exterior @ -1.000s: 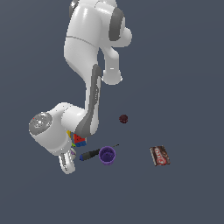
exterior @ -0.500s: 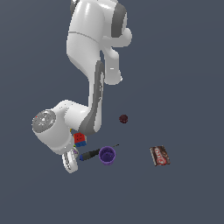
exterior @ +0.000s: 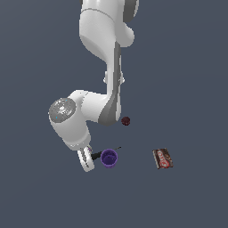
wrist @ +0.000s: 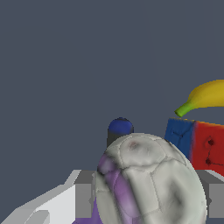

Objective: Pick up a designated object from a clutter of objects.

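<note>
Arm [exterior: 95, 104]: 1 white Panda arm is seen in the exterior view, bent down from the top of the picture, with its wrist lowered over the clutter toward the exterior view's left.
Floor [exterior: 187, 67]: a plain dark grey-blue surface is shown under all items.
Gripper [exterior: 87, 159]: its white fingers are seen above the surface just beside the purple cup, on the exterior view's left of it. In the wrist view a finger [wrist: 54, 205] is shown on either side of the ball, set against its flanks, so the ball is taken to be clasped between them.
Ball [wrist: 151, 181]: the whitish-grey ball with purple patches is seen clearly only in the wrist view, where it fills the space between the fingers. In the exterior view it is mostly hidden by the arm.
Banana [wrist: 205, 96]: 1 yellow banana with a green tip is seen beyond the cube, near it.
Puzzle cube [wrist: 197, 142]: 1 blue face and 1 red face are shown, just beside the ball.
Snack box [exterior: 162, 158]: it is laid flat, well apart from the rest, toward the exterior view's right.
Purple cup [exterior: 109, 158]: it stands upright with its mouth open upward.
Screwdriver [wrist: 120, 130]: its dark handle with a blue end is seen just behind the ball. In the exterior view its thin shaft is shown passing behind the cup.
Maroon fruit [exterior: 126, 120]: 1 small dark round fruit lies apart from the cup, close to the arm's elbow.
</note>
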You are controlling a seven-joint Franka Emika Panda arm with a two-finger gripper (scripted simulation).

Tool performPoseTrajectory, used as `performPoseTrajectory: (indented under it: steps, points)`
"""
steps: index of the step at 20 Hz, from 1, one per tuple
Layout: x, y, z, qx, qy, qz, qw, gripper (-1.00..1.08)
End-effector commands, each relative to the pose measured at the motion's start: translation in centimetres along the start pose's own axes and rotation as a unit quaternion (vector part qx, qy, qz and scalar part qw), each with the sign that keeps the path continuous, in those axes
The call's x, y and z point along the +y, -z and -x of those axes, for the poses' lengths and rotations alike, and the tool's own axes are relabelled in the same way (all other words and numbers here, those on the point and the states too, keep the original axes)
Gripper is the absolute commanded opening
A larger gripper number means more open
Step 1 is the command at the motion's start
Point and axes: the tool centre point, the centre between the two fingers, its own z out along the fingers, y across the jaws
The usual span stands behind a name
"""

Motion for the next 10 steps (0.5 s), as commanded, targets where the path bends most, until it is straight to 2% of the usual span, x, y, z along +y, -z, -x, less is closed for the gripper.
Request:
performPoseTrajectory:
  steps: [1,10]
  points:
    - [-1.0,2.0,2.4,0.000,0.001,-0.001,1.0000,-1.00]
    - [-4.3,9.1,10.9,0.001,0.000,-0.001,1.0000,-1.00]
